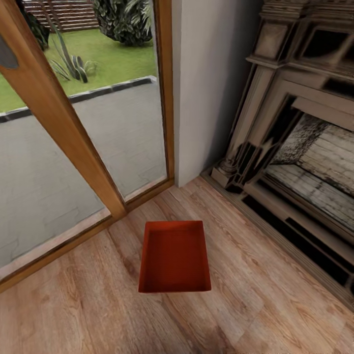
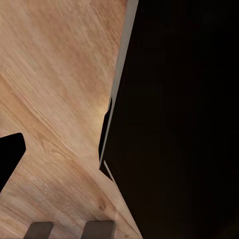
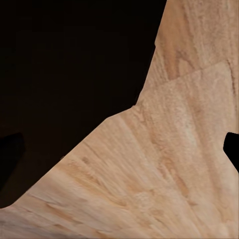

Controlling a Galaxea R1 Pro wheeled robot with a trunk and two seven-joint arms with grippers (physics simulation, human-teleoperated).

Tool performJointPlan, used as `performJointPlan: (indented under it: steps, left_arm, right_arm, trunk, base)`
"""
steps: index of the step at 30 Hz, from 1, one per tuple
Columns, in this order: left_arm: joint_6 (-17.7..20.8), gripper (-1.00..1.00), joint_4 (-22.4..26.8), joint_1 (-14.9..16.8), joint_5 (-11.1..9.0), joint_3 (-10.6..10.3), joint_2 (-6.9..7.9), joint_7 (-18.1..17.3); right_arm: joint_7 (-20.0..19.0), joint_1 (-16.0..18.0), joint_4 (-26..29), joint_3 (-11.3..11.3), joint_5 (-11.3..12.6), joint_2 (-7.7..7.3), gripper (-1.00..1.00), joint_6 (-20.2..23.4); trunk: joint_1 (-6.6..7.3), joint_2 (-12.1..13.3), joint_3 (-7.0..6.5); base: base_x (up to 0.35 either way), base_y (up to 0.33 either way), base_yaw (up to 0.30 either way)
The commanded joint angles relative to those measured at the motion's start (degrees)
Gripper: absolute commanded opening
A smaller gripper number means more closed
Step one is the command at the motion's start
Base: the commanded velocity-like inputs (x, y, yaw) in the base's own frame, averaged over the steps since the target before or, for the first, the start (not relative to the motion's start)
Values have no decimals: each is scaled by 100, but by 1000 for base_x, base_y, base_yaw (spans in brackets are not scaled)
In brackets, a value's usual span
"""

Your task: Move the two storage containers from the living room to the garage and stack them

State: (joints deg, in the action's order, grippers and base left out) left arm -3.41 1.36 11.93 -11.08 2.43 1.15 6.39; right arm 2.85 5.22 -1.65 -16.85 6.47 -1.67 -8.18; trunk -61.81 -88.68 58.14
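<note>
- Pale wood plank floor (image 1: 255, 300) underfoot, living room.
- One red-orange storage container (image 1: 174, 256) on the planks, open top up, empty, near the glass door.
- Wood-framed glass door (image 1: 64, 128) beyond on the left; white wall (image 1: 211, 83) behind; fireplace (image 1: 300, 147) to the right.
- Left gripper (image 2: 69, 230): black fingers wide apart, over bare planks, holding nothing.
- Right gripper: dark finger shapes at the wrist view's edges; opening not discernible.

Container (image 1: 174, 258): matt red-orange plastic. Floor (image 1: 275, 300): pale grainy wood. Fireplace (image 1: 314, 162): weathered stone.
</note>
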Motion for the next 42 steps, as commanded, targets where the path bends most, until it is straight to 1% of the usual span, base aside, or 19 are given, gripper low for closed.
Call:
performJointPlan:
  steps: [1,13,21,22,24,25,27,28,29,32,34,35,36,39,40,41,42]
  left_arm:
    - [-20,100,-4,2,-22,21,-1,3]
    - [-20,100,-13,2,-26,20,-1,3]
    - [-20,100,-13,2,-26,22,7,3]
    - [-20,100,-6,2,-20,22,2,5]
    - [-15,100,1,2,-12,29,5,8]
    - [-14,100,7,2,-5,35,6,9]
    - [18,100,95,4,12,38,41,12]
    - [37,100,207,12,11,39,79,18]
    - [45,100,273,13,10,39,91,20]
    - [180,100,813,18,5,38,170,27]
    - [258,100,1029,19,4,41,209,23]
    - [360,100,1318,19,3,43,246,16]
    - [417,100,1475,19,2,44,260,15]
    - [886,100,2422,20,7,46,328,30]
    - [983,100,2573,20,7,46,345,32]
    - [1179,100,2865,23,8,46,381,34]
    - [1480,100,3281,27,9,46,433,33]
  right_arm:
    - [5,6,-16,-49,60,2,100,-37]
    - [-41,6,-11,-64,11,-32,100,-51]
    - [8,6,-11,-59,25,-5,100,-44]
    - [22,6,-11,-44,66,-8,100,-41]
    - [27,6,-11,-58,49,3,100,-38]
    - [28,7,8,-59,36,8,100,-37]
    - [31,73,366,-56,49,22,100,106]
    - [48,87,793,-54,53,31,100,293]
    - [55,90,957,-52,53,42,100,383]
    - [111,148,1951,-46,57,142,100,1101]
    - [124,202,2227,-40,60,170,100,1316]
    - [135,268,2466,-33,61,206,100,1485]
    - [139,303,2565,-30,62,230,100,1545]
    - [175,646,2880,-24,64,419,100,1717]
    - [188,720,2903,-24,64,451,100,1727]
    - [226,864,2935,-22,64,501,100,1736]
    - [290,1068,2964,-21,68,548,100,1735]
  trunk:
    - [0,-1,3]
    - [0,-1,3]
    - [0,-1,3]
    - [0,-1,3]
    - [0,-1,3]
    - [0,-1,3]
    - [0,-1,3]
    - [0,-1,3]
    - [0,-1,3]
    - [0,-1,3]
    - [0,-1,3]
    - [0,-1,3]
    - [0,-1,3]
    - [0,-1,3]
    - [0,-1,3]
    - [0,-1,3]
    - [0,-1,3]
  base:
    - [0,0,-29]
    - [0,0,-2]
    - [0,0,0]
    - [0,0,0]
    - [0,0,0]
    - [0,0,0]
    - [0,0,0]
    - [0,0,0]
    - [0,0,0]
    - [0,0,0]
    - [0,0,0]
    - [0,0,0]
    - [0,0,0]
    - [0,0,0]
    - [0,0,0]
    - [0,0,0]
    - [0,0,0]
